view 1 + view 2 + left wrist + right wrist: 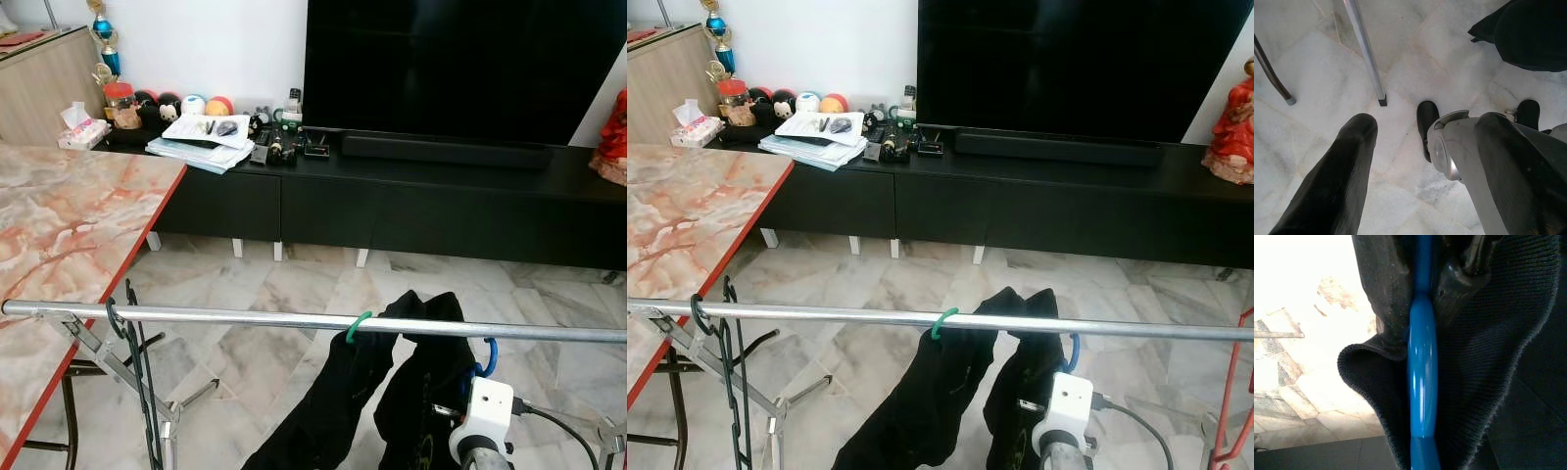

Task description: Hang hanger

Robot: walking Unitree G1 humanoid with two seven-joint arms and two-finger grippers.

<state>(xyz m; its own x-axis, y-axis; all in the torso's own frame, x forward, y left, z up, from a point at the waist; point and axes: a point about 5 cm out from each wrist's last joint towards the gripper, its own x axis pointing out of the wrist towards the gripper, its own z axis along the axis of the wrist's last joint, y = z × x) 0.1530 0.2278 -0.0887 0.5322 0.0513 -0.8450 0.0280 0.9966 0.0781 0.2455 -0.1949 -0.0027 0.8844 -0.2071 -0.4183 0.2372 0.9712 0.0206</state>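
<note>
Two hangers show on the rail (245, 319), which runs level across the eye views, and a third is held up near it. At the left edge sits a marble table (59, 225) with a red rim; beside it a black hanger (122, 318) hooks over the rail's left end, above the rack's legs (118, 367). The left gripper (1415, 161) hangs low over the marble floor (265, 294), its two black fingers (1337, 176) spread well apart with nothing between them; in the left wrist view a rack leg (1365, 49) stands beyond them. Near the rail's middle a green hanger (359, 325) is hooked on, carrying a black garment (333, 401) that hangs down. Just right of it a blue hanger (487, 357) with a second black garment (416, 392) is lifted by the right gripper (1422, 264), its hook just below the rail and not yet over it. In the right wrist view the blue neck rises out of the knit collar and the black fingers (1381, 279) are closed tight on it from both sides. Behind stand a black TV cabinet (441, 211) and a TV (460, 69).
</note>
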